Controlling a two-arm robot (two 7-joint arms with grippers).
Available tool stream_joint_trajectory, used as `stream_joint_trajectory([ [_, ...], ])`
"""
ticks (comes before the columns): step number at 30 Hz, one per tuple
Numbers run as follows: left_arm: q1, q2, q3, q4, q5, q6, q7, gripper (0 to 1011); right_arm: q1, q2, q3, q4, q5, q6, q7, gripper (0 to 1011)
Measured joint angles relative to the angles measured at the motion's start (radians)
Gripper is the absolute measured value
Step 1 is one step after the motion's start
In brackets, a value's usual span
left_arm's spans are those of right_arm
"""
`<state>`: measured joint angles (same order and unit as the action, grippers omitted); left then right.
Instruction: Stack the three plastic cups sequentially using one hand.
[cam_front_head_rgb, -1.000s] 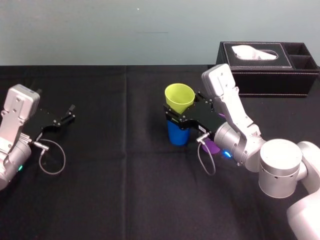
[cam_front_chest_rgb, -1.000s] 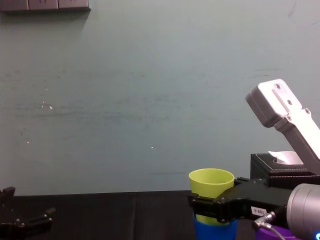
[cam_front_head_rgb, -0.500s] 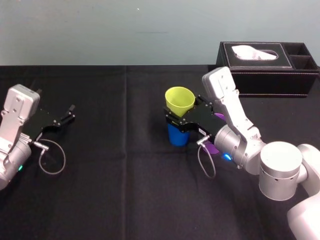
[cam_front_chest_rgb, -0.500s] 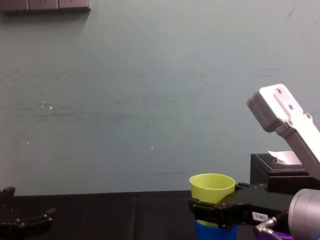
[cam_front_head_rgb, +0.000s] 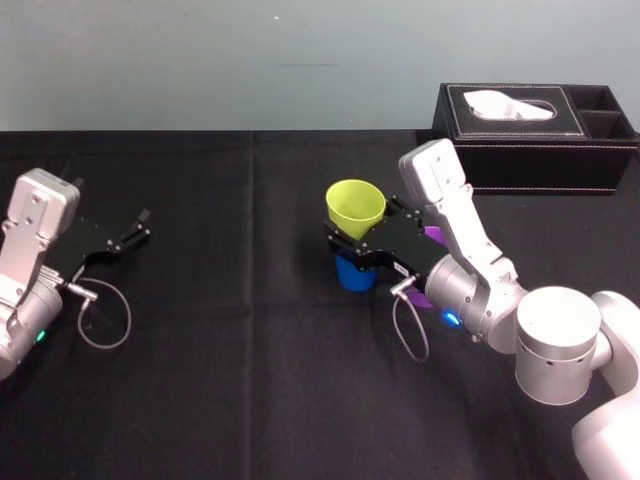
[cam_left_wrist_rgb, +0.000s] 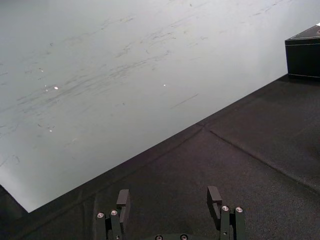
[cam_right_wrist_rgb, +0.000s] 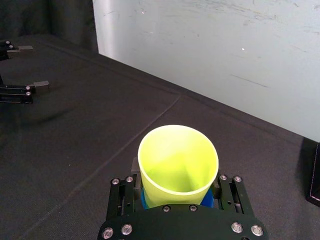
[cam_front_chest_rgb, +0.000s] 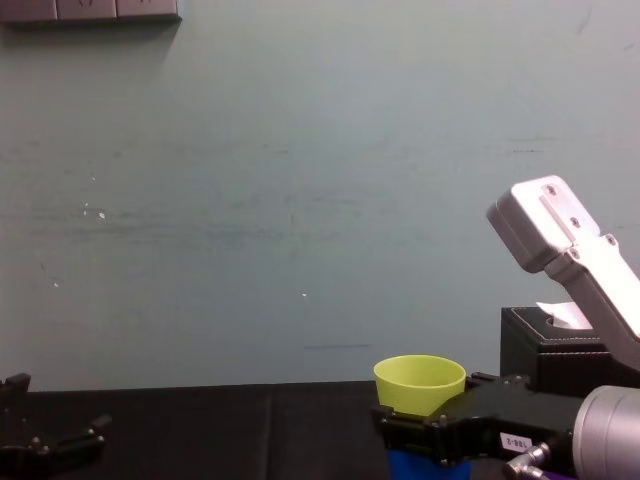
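The right arm reaches forward and to the left over the black bench (cam_front_head_rgb: 250, 380), forearm sloping down to its pincer (cam_front_head_rgb: 357, 237). That pincer is pinching the yellow-green cup (cam_front_head_rgb: 356, 205) well below its rim, one finger on each side. The cup stands upright with its lower part down inside the blue cup (cam_front_head_rgb: 352, 273), which stands on the bench directly beneath the pincer. The purple cup (cam_front_head_rgb: 434, 234) shows partly behind the right arm. The left pincer (cam_front_head_rgb: 135, 228) rests at the bench's left, fingers spread.
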<state>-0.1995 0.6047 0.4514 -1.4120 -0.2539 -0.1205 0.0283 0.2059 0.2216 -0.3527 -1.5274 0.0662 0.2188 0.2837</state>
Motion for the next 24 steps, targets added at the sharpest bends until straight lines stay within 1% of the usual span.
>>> stream_joint_trajectory([
  [12, 0.0, 0.0, 0.0, 0.0, 0.0, 0.0, 0.0, 1011, 0.0, 0.0, 0.001, 0.0, 0.0, 0.0, 0.0, 739],
  [14, 0.0, 0.0, 0.0, 0.0, 0.0, 0.0, 0.0, 1011, 0.0, 0.0, 0.001, 0.0, 0.0, 0.0, 0.0, 760],
  [20, 0.0, 0.0, 0.0, 0.0, 0.0, 0.0, 0.0, 1011, 0.0, 0.0, 0.001, 0.0, 0.0, -0.001, -0.001, 940],
  [24, 0.0, 0.0, 0.0, 0.0, 0.0, 0.0, 0.0, 1011, 0.0, 0.0, 0.001, 0.0, 0.001, -0.001, -0.001, 1003],
])
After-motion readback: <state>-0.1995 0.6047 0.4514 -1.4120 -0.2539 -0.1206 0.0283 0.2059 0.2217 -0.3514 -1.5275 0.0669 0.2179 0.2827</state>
